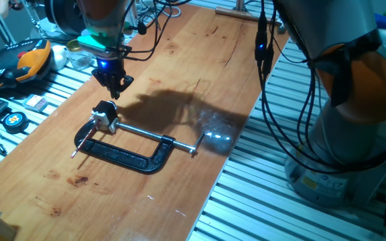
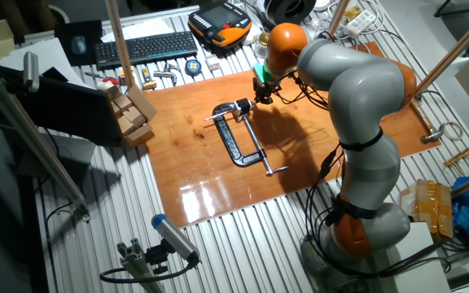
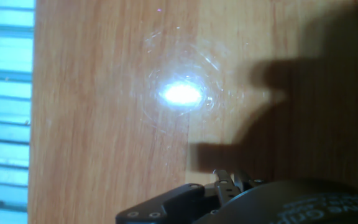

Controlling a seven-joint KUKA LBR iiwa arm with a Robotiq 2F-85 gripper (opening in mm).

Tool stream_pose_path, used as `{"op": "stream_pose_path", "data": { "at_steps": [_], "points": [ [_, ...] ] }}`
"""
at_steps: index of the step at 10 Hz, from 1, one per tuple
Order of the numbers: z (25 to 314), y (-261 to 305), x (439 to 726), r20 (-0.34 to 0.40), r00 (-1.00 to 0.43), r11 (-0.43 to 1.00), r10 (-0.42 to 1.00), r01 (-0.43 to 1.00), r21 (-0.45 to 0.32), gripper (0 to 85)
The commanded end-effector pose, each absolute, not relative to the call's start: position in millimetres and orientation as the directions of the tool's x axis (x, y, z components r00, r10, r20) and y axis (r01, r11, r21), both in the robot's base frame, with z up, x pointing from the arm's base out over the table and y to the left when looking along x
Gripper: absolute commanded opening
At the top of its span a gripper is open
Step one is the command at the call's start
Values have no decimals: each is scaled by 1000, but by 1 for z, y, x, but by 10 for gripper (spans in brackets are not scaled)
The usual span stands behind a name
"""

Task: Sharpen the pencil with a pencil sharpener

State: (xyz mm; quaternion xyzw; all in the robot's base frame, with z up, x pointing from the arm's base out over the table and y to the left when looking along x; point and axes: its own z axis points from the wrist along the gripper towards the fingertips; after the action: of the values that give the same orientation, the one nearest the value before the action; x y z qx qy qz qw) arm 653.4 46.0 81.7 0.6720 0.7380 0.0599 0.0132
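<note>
A: Where's the pencil sharpener (image 1: 104, 114)?
B: On the bench (image 1: 179, 80), held in the C-clamp (image 1: 129, 150).
A: The end effector (image 1: 114, 86)?
B: Just above it, fingers together, holding nothing I can see.

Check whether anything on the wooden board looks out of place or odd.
Nothing looks spilled or broken. The pencil sharpener sits held in the black clamp, apparently on purpose, and the gripper hangs just above it.

The middle of the wooden surface (image 1: 200, 60) is being blocked by the black C-clamp (image 1: 129, 155), with the pencil sharpener (image 1: 104, 115) being held at its near jaw. Bare wood is being left open all around it. The gripper (image 1: 116, 92) is being kept just above the sharpener.
</note>
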Motion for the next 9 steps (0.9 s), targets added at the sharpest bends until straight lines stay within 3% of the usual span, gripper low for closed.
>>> {"op": "stream_pose_path", "data": {
  "at_steps": [1,9],
  "points": [
    [82,46,654,62,-88,81,994,992,98,170],
    [82,48,656,52,-56,51,997,994,92,170]
  ]
}}
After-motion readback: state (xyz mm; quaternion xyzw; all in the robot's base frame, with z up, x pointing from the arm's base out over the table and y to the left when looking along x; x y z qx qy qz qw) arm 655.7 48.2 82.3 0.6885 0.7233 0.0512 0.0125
